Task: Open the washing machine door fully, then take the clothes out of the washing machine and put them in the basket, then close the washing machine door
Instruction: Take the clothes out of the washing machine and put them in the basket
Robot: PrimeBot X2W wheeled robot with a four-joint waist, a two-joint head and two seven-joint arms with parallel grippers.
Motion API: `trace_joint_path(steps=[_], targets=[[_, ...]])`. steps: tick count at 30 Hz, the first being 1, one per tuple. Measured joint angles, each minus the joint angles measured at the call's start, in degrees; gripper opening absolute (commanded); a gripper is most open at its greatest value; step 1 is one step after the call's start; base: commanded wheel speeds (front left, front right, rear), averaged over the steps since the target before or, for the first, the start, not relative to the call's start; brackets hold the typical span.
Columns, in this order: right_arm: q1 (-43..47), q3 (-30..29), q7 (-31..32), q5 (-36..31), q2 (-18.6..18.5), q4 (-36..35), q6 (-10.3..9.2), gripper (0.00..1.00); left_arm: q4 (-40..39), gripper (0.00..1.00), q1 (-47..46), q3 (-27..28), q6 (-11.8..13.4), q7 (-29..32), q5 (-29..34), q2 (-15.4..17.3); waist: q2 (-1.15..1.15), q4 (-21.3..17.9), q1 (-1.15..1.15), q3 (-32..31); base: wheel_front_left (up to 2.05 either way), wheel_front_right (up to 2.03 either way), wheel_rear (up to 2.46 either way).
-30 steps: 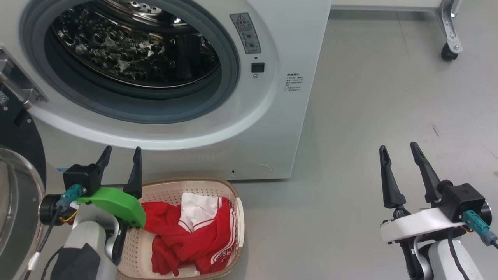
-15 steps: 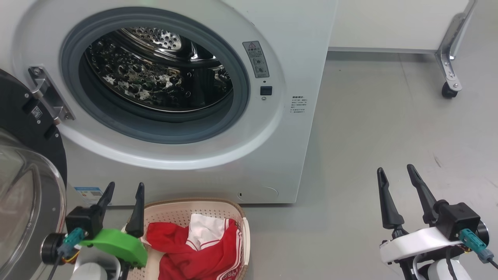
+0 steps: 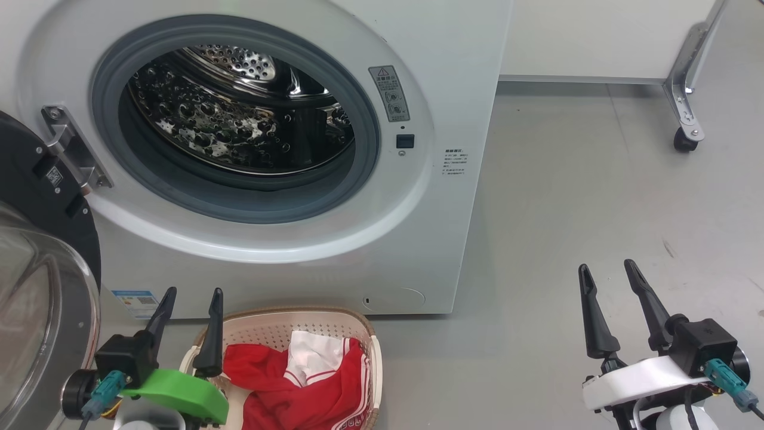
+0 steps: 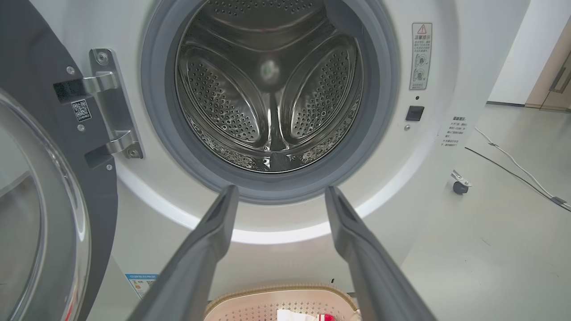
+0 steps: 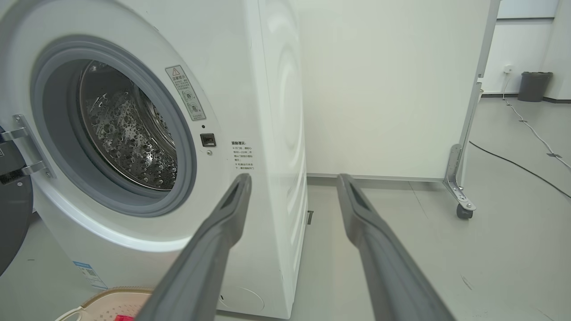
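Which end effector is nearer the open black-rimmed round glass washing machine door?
Left. The left end effector sits just right of the black-rimmed round glass door; the right end effector hangs far off over the grey floor.

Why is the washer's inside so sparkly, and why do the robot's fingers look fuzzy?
Head view: light glints off the bumpy steel drum as specks. Left wrist view: the left gripper sits close to the lens, so its fingers look soft. Right wrist view: same for the right gripper.

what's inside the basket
Red clothes with white trim and a white cloth part. Anything beneath them is hidden; the left gripper covers a corner of the basket.
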Motion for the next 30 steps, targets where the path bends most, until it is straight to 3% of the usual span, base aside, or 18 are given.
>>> trace_joint_path(steps=[30], targets=[[0.27, 0.12, 0.00, 0.00, 0.20, -0.63, 0.27, 1.00, -6.70, 1.00, 4.35, -0.13, 0.00, 0.00, -0.04, -0.07, 0.00, -0.11, 0.00, 0.18, 0.00, 0.00, 0.00]])
